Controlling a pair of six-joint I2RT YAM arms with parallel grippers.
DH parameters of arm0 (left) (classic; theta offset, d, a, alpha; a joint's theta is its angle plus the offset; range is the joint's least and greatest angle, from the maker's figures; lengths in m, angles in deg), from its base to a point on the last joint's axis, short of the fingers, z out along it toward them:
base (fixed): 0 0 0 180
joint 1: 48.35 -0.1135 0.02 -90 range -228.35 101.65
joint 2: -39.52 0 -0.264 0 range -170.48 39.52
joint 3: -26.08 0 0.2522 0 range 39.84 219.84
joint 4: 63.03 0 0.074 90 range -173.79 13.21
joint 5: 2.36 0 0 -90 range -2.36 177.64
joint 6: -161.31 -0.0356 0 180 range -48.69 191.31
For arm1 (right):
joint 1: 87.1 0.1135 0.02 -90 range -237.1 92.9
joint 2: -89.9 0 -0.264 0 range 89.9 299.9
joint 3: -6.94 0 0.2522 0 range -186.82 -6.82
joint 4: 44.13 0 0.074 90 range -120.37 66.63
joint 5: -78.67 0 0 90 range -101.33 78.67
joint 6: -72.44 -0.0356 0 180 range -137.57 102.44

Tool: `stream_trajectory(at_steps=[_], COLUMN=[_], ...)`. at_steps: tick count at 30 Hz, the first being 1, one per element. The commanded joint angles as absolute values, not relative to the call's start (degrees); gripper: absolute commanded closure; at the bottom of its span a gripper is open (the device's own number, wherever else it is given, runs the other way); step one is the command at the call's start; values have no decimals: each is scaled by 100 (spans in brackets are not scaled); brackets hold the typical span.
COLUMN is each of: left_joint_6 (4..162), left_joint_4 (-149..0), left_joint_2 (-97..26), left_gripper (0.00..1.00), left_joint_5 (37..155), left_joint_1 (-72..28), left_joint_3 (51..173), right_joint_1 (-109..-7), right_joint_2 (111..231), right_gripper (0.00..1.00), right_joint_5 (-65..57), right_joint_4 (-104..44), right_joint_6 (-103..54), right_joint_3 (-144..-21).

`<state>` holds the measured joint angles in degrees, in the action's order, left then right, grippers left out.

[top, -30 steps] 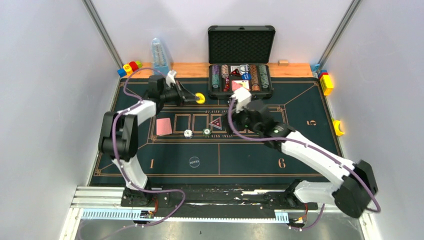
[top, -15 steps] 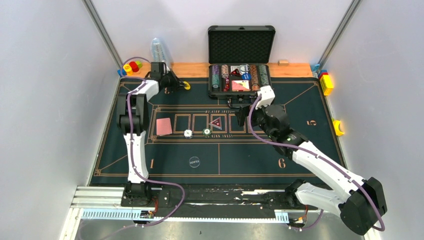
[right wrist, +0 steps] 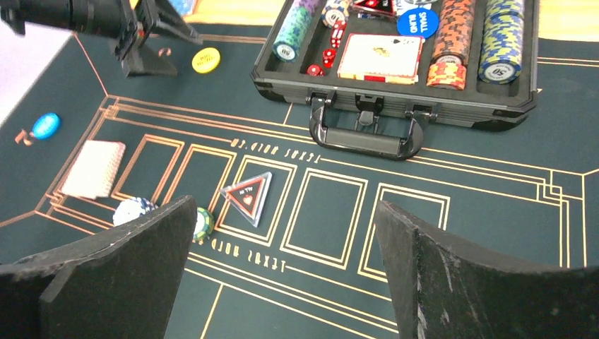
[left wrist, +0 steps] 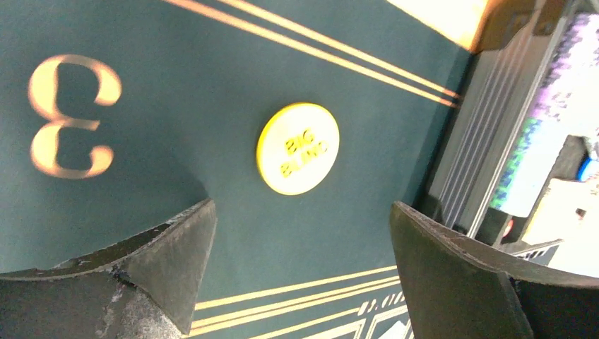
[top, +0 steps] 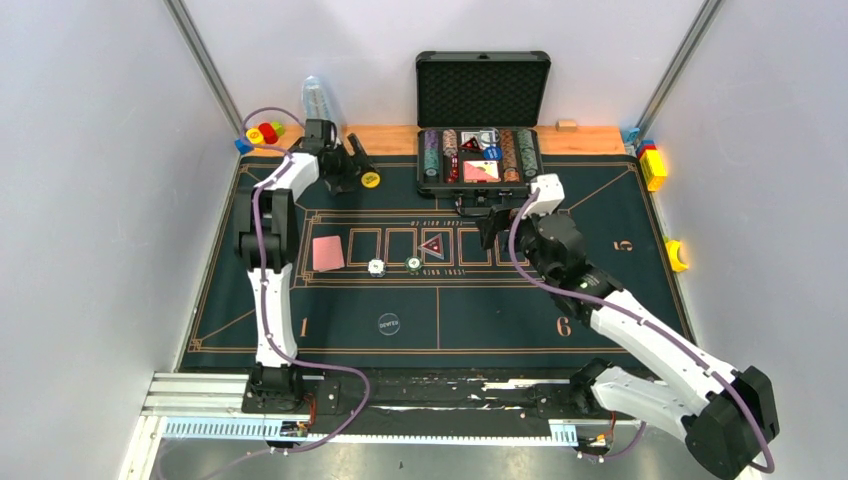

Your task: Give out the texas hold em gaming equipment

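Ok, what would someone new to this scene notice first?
The open black case at the far edge of the green mat, packed with colourful chip stacks, draws the eye first. Next, the yellow Big Blind disc lying flat by the 3 mark, under the open left gripper.

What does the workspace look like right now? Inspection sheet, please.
Surface: dark green felt poker mat, lying flat.
Job's things: round yellow BIG BLIND disc flat by the printed 3; pink-red-backed card stack, white chip, green chip and red triangular marker along the centre boxes; dark round dealer disc nearer the arms; open black case of chips at far edge.
Clutter: coloured toy blocks at far-left corner and right side; clear blue bottle.
Grippers: left end effector open above the yellow disc, not holding it; right end effector open, empty.
Cables: purple cable along each arm.
Surroundings: plain pale walls.
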<state>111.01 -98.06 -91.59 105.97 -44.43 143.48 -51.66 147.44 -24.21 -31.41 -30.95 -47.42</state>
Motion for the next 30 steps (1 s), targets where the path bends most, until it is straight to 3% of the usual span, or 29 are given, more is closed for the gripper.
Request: stream_trajectory(at_steps=[1,4,10,16,23,30], left_joint_6=[10693,10341,10062,10166,10225,10229], left_joint_4=[-10834,-11085,-11287,-11421,-11531,-11362], left_joint_2=[-8087,-7215,-4990,-3598,-3552,-4299], left_gripper=[0,0,0,1,3,9], left_joint_5=[9890,9323,7634,7494,7644,7833], left_joint_1=[-4435,-4169,-3113,-2319,-1922,-1579], left_joint_3=[14192,13615,11489,10054,9652,9659], right_joint_1=[-5186,-5192,-5192,-5190,-5195,-5192], right_joint_2=[14413,14379,14543,14926,15256,15477], right_gripper=[0,0,0,0,2,4], right_joint_5=[-3008,-3546,-3404,-3153,-3189,-3280], right_joint_4=[-2969,-2220,-1185,-263,-230,-380], right_joint_6=[-3881,-4907,-5172,-5296,-5276,-5153], right_joint_3=[-4727,-4630,-4725,-5061,-5113,-5147])
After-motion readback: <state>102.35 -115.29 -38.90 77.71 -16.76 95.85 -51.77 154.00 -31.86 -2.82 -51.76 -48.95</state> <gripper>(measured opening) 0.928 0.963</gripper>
